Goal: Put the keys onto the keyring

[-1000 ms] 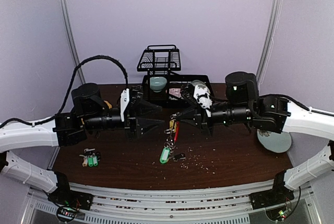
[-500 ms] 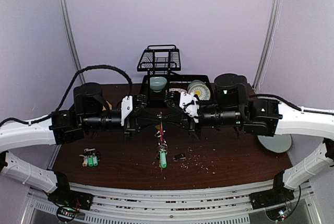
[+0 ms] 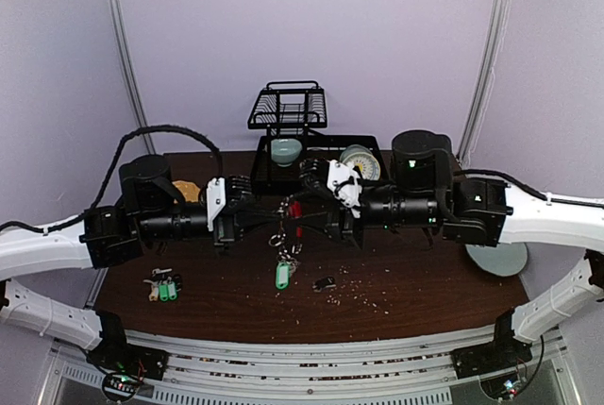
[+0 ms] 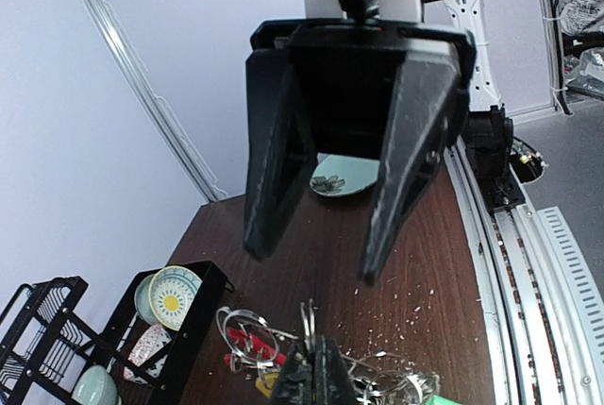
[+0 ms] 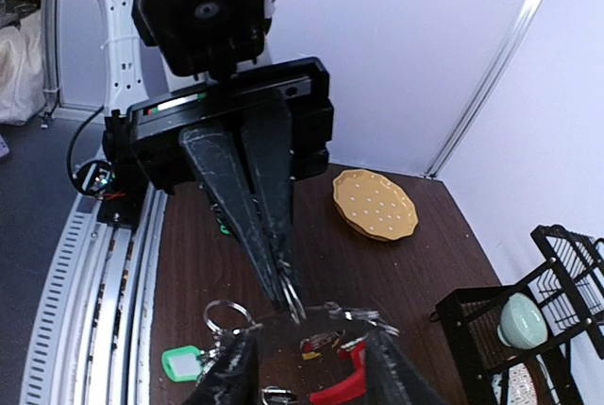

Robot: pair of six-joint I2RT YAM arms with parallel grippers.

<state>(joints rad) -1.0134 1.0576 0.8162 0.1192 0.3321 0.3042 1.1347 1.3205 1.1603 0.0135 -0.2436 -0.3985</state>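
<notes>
The keyring (image 3: 292, 210), a large metal ring with a red sheathed arc, hangs in the air between my two arms, and a green tag (image 3: 281, 276) dangles under it. My left gripper (image 3: 273, 217) is shut on the ring's wire (image 4: 308, 322), pinched at its fingertips (image 4: 316, 356). My right gripper (image 3: 312, 216) faces it from the other side. Its fingers (image 5: 234, 367) stand open short of the red arc (image 5: 342, 386). Loose keys (image 3: 163, 287) with green tags lie at the table's left front. One dark-tagged key (image 3: 325, 283) lies below the ring.
A black wire rack (image 3: 288, 108) with a pale bowl (image 3: 286, 150) and patterned plates (image 3: 360, 161) stands at the back centre. A yellow plate (image 5: 375, 205) lies at back left, a pale plate (image 3: 497, 256) at the right edge. Crumbs (image 3: 359, 294) dot the table.
My left gripper has shut on the ring and my right gripper has opened off it. The keyring has shifted slightly left and now hangs from the left fingers.
</notes>
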